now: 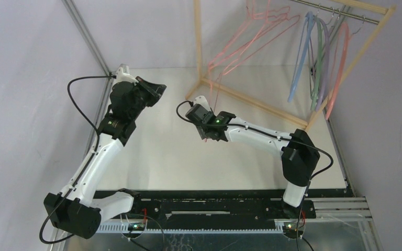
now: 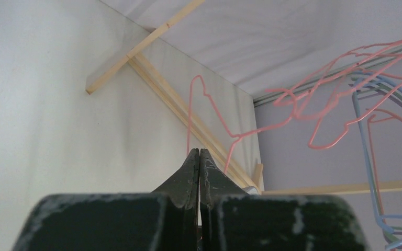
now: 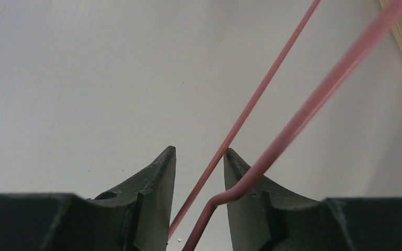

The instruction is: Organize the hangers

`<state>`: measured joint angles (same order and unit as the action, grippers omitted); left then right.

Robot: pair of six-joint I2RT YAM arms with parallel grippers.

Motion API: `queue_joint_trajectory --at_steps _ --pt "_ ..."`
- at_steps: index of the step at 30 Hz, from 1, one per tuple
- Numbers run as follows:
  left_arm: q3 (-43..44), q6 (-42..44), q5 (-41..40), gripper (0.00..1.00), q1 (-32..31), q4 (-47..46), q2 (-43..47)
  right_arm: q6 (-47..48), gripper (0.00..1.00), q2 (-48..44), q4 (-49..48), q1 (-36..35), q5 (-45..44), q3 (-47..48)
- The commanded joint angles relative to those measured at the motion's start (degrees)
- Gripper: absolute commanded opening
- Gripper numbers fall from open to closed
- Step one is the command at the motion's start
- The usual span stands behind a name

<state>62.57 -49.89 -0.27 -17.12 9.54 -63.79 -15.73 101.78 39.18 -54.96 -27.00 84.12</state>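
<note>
At left, above the bench (image 1: 162, 151), the left gripper (image 2: 199, 151) hangs idle, jaws pressed together on nothing. Centre: the right gripper (image 3: 199, 151) has its jaws spread, a pink hanger (image 3: 293, 128) clamped between them, one strand bent across a finger (image 3: 241, 178). We judge the step to be hanging this one; next, the jaws must carry its hook to the rail (image 1: 340, 11). Right: hung hangers (image 1: 319, 52) crowd the rack (image 1: 198, 47), whose post and base bars hem the approach.

Closed, empty left end effector (image 2: 199, 156), one pink hanger (image 2: 189, 115) upright beyond its tips, wooden rack frame (image 2: 136, 49) behind
</note>
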Motion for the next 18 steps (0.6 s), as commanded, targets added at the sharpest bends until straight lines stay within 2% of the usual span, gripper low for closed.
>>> queue_joint_trajectory --at_steps 1,5,12,18 --pt "-0.4 1.0 -0.4 0.00 0.1 -1.2 0.1 1.2 0.00 -1.9 -2.0 -2.1 -3.1 3.0" --pt "-0.3 0.4 0.1 0.00 0.1 -1.2 -0.8 2.6 0.00 -1.4 -2.3 -4.1 -7.1 4.2" --pt "-2.0 1.0 -0.3 0.00 0.1 -0.1 -0.7 1.9 0.00 -2.0 -3.0 -3.2 -1.8 3.4" --pt "-5.1 0.4 2.1 0.00 0.1 -2.7 -2.0 3.7 0.00 -3.5 -5.2 -4.4 -2.1 0.9"
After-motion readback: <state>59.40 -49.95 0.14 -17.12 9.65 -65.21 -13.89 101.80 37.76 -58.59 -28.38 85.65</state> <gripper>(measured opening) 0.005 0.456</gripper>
